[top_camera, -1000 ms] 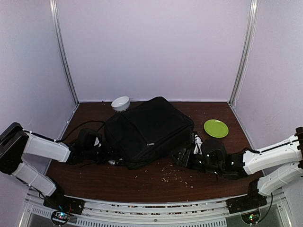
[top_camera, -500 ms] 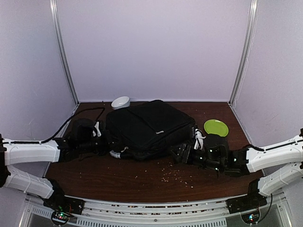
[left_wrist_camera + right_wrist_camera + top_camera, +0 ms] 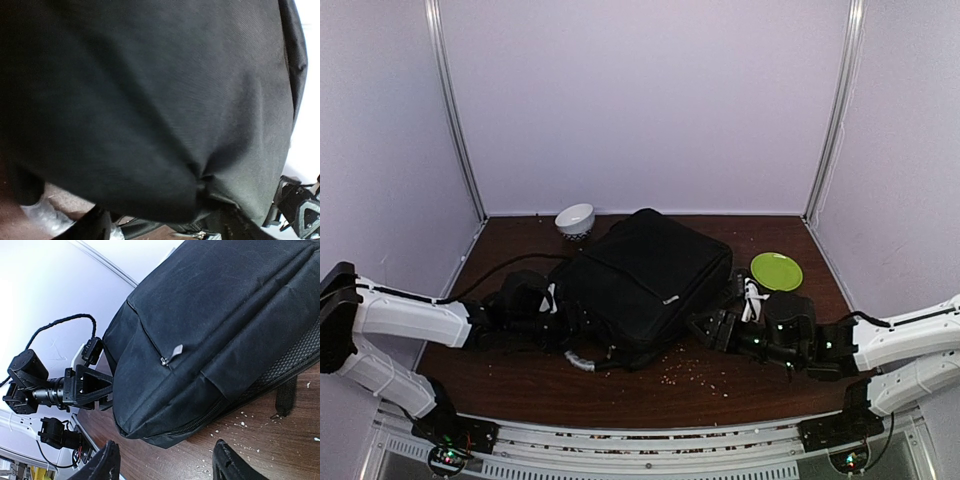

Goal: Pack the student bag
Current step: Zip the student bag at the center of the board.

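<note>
The student bag (image 3: pixel 645 275), a large black fabric backpack, lies flat in the middle of the brown table (image 3: pixel 520 385). Its grey-white handle (image 3: pixel 582 360) curls out at the near left corner. My left gripper (image 3: pixel 565 322) is pushed against the bag's left edge. In the left wrist view the black fabric (image 3: pixel 150 100) fills the frame and bulges between the wide-apart fingers (image 3: pixel 94 226), so my left gripper (image 3: pixel 165 227) is open. My right gripper (image 3: pixel 705 326) is at the bag's near right corner. It stands open (image 3: pixel 167 465) over bare wood, just short of the zipped corner (image 3: pixel 165 432).
A white bowl (image 3: pixel 576 218) stands behind the bag at the back left. A green plate (image 3: pixel 776 271) lies to the right, close behind my right arm. Pale crumbs (image 3: pixel 695 370) are scattered on the wood in front of the bag. Walls enclose three sides.
The bag has swung round, its near corner now further forward. My left gripper moved right and nearer along the bag's edge, and its jaws went from shut to open. The right gripper shifted slightly right.
</note>
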`<state>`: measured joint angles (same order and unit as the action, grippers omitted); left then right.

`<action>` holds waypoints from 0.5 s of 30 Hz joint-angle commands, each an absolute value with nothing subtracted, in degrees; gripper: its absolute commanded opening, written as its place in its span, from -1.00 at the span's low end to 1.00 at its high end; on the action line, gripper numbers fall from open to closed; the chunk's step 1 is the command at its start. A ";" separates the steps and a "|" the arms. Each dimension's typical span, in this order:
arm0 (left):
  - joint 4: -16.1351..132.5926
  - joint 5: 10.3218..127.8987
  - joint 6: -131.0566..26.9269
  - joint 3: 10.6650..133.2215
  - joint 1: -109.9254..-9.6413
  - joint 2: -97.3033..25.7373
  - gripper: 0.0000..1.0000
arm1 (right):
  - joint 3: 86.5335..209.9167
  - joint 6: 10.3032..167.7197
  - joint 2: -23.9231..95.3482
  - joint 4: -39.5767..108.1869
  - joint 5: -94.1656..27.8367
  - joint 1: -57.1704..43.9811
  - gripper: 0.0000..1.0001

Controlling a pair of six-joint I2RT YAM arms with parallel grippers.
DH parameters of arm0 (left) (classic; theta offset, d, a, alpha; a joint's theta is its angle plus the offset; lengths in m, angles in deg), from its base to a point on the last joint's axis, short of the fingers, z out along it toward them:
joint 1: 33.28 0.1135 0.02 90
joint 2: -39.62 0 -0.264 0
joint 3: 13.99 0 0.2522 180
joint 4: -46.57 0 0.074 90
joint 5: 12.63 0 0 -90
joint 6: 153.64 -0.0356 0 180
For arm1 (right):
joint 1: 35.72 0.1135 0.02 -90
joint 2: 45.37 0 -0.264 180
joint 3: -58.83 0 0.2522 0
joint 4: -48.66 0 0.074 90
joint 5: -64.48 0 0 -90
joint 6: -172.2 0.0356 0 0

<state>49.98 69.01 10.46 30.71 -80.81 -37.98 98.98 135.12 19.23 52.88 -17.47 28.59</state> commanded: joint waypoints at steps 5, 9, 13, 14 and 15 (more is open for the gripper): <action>54.34 75.83 6.18 31.77 -80.75 -31.84 0.75 | 100.94 133.39 18.71 48.26 -13.36 31.63 0.24; 53.17 74.71 6.28 32.02 -80.83 -33.22 0.67 | 104.27 132.79 23.74 49.54 -13.64 35.01 0.22; 50.63 73.02 7.13 31.66 -80.83 -35.12 0.60 | 106.28 133.07 28.14 51.14 -13.89 37.59 0.21; 50.06 72.77 7.26 31.41 -80.83 -35.47 0.58 | 106.36 133.35 28.98 51.90 -14.13 38.00 0.22; 49.53 72.49 7.47 31.11 -80.85 -35.85 0.57 | 106.41 133.73 29.84 52.76 -14.43 38.29 0.22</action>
